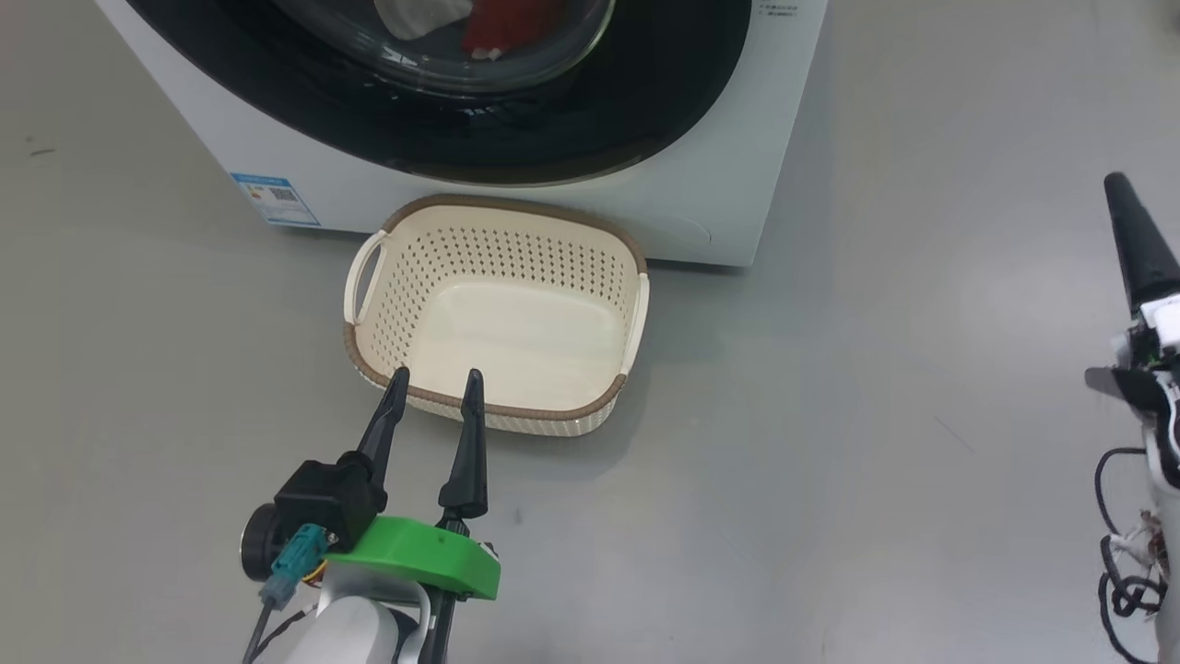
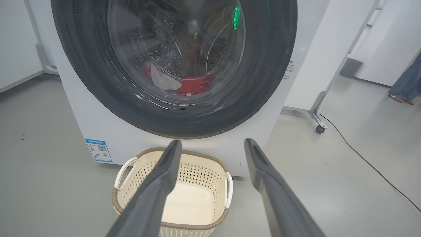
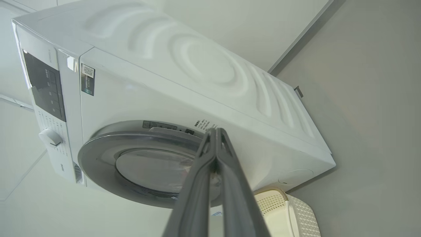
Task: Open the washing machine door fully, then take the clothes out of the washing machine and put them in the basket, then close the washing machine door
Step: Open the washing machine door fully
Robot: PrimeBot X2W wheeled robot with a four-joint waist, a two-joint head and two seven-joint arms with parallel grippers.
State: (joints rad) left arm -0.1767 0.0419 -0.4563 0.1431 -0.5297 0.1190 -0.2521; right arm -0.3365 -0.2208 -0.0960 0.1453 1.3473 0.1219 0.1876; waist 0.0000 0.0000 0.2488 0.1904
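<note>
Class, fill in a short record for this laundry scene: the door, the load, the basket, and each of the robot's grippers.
door: washing machine door shut against the washing machine
load: red and white clothes inside, seen through the door
container: basket empty, on the floor in front of the machine
left arm: left gripper open, holding nothing, tips above the basket's near rim
right arm: right gripper shut, holding nothing, pointing towards the door

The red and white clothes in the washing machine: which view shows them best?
The left wrist view: the red and white clothes show whole through the round glass door. The head view crops them at its top edge; the right wrist view leaves them unclear.
</note>
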